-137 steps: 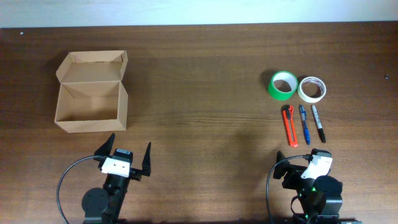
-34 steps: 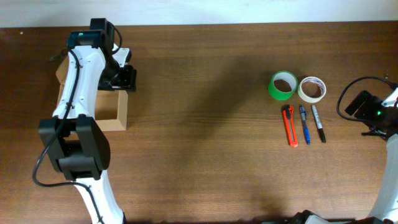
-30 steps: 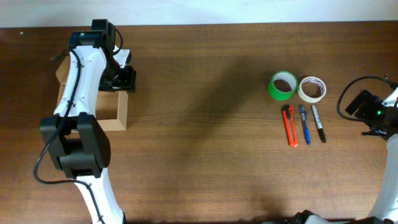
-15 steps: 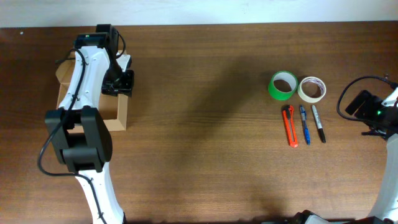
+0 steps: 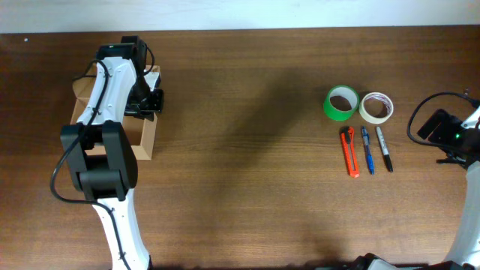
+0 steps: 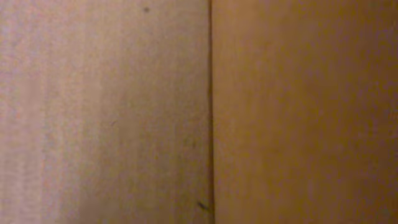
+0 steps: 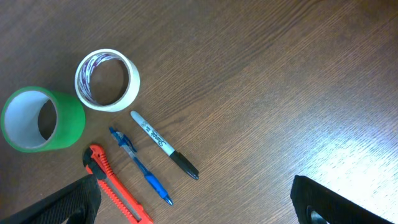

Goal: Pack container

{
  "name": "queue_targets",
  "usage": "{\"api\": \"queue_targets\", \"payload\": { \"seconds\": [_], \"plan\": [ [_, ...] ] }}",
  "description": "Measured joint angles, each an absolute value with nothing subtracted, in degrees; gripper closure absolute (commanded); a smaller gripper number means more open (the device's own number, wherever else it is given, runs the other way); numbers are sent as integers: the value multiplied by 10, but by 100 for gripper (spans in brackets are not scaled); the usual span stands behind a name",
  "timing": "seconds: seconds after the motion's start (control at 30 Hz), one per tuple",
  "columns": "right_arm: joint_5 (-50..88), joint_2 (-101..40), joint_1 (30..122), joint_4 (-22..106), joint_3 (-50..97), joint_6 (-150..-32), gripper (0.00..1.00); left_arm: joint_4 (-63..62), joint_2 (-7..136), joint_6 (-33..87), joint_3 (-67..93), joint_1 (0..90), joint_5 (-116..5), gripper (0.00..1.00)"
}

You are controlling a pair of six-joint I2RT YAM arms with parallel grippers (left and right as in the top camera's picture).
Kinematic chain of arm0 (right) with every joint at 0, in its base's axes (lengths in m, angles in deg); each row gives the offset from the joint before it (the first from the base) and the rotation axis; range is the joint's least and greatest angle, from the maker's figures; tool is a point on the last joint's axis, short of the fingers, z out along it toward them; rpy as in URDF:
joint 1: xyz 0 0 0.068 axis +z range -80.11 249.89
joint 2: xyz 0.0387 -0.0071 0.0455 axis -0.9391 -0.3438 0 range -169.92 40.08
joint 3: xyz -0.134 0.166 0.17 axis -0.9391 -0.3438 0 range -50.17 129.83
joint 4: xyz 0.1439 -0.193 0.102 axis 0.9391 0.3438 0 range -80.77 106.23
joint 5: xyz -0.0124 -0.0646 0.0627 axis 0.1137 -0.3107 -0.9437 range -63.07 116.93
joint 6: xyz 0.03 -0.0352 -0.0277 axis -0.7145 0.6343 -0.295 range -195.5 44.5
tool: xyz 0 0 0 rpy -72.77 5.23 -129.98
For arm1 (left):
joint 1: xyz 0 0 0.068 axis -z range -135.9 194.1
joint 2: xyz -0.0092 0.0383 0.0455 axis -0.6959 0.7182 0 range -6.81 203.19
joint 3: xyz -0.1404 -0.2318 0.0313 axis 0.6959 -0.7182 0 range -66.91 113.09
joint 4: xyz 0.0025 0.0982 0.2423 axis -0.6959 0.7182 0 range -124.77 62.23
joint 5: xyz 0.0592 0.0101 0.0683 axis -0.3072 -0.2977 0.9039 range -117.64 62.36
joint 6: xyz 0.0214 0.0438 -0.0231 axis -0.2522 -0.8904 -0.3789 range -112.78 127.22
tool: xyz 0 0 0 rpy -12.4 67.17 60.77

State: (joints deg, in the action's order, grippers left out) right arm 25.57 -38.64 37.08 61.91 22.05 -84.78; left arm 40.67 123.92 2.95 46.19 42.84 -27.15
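Left tool (image 5: pixel 148 101) clamped shut, seemingly on the right wall of the small tan cardboard box (image 5: pixel 147 139); right tool (image 7: pixel 194 182) gapes empty, far right of that box. Risk: the thin wall buckles, or the box skids.

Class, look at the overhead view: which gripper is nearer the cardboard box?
Left. The left gripper is at the far right corner of the cardboard box, over its rim. The right gripper is far off to the right, beyond the black marker.
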Motion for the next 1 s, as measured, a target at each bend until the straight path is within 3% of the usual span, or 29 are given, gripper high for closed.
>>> {"api": "queue_targets", "payload": {
  "seconds": [0.33, 0.57, 1.0],
  "plan": [
    [256, -386, 371, 624, 221, -848, 1, 502, 1240, 40, 659, 465, -271, 98],
    [256, -386, 371, 629, 221, -848, 1, 524, 1240, 83, 775, 590, -265, 98],
    [256, -386, 371, 634, 221, -848, 1, 504, 1240, 189, 781, 804, -246, 98]
  ]
}}
